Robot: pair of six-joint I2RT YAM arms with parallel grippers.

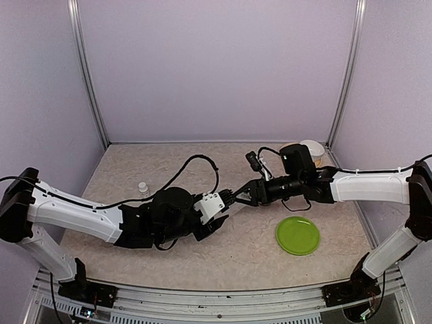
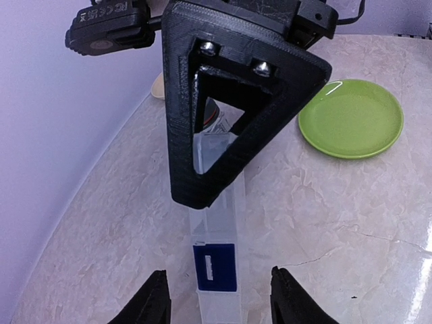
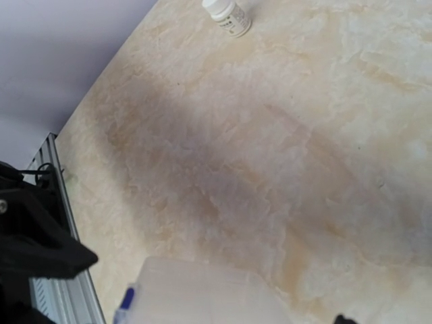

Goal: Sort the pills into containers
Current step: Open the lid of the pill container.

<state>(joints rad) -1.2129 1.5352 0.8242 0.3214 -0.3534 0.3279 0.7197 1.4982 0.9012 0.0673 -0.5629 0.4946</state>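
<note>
Currently, the pill box (image 2: 216, 236) is being positioned; no pill appears sorted yet.
The right pincer (image 1: 236, 198) grips the box's far end, apparently clear of the desk (image 2: 351, 223). The left pincer (image 2: 219, 300) stands open astride the blue-labelled near end, untouching. The long axis runs pincer to pincer. The next move likely needs a square closure on the narrow sides.
</note>
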